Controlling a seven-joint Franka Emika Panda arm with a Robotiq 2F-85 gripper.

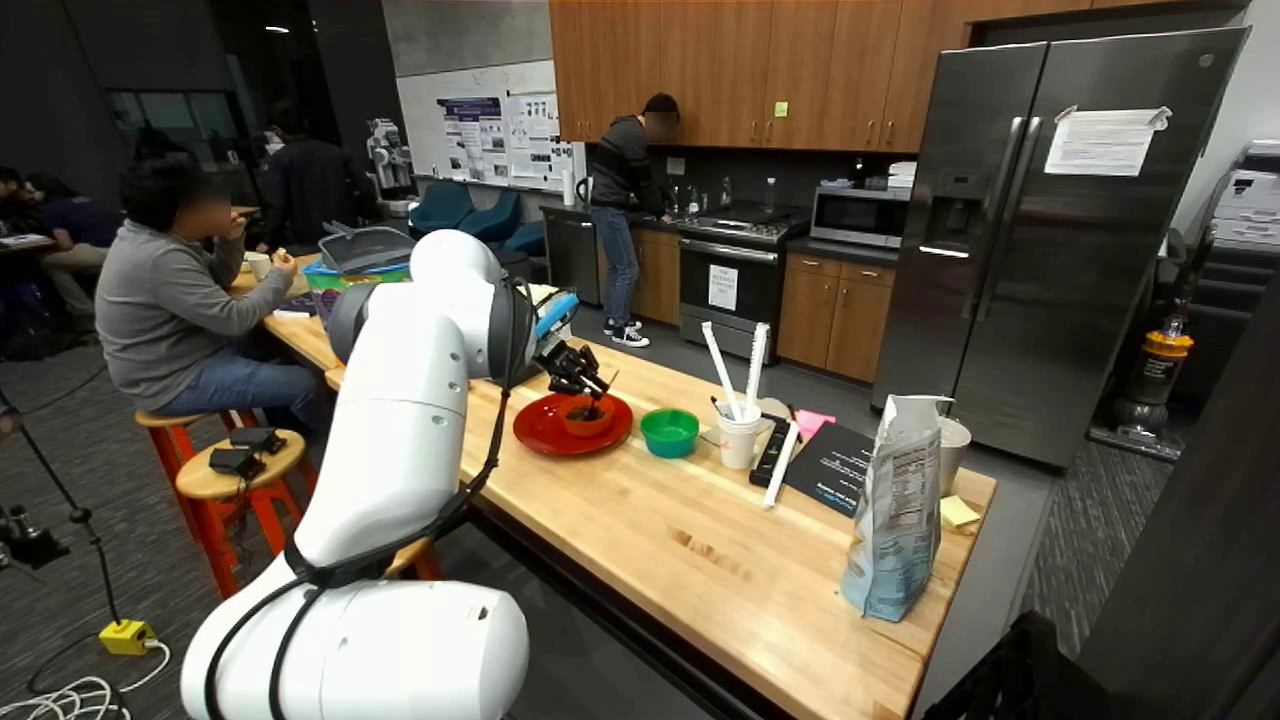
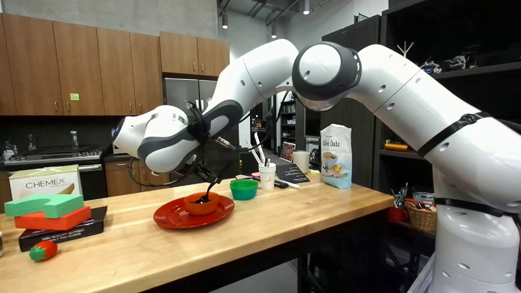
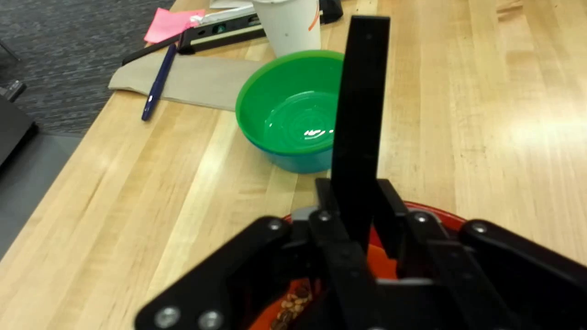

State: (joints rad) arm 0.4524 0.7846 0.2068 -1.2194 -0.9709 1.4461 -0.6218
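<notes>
My gripper (image 3: pixel 357 195) is shut on a black utensil (image 3: pixel 361 101), whose flat handle rises between the fingers in the wrist view. In an exterior view the lower part of the utensil (image 2: pixel 209 188) reaches down into an orange bowl (image 2: pixel 202 208). That bowl sits on a red plate (image 2: pixel 175 217). Dark and pale bits (image 3: pixel 293 305) lie inside it, partly covered by the gripper in the wrist view. The utensil's lower end is hard to make out. A green bowl (image 3: pixel 293 110), with a blue-green underside, stands just beyond the plate and looks vacant.
Paper cups (image 1: pixel 738 440) with white sticks, a black level (image 3: pixel 224 32), a pen (image 3: pixel 159 82) and a rolled oats bag (image 2: pixel 336 156) stand or lie farther along. Foam blocks (image 2: pixel 53 219) and a toy strawberry (image 2: pixel 43 250) are at the opposite end. A person (image 1: pixel 190 290) sits at the table.
</notes>
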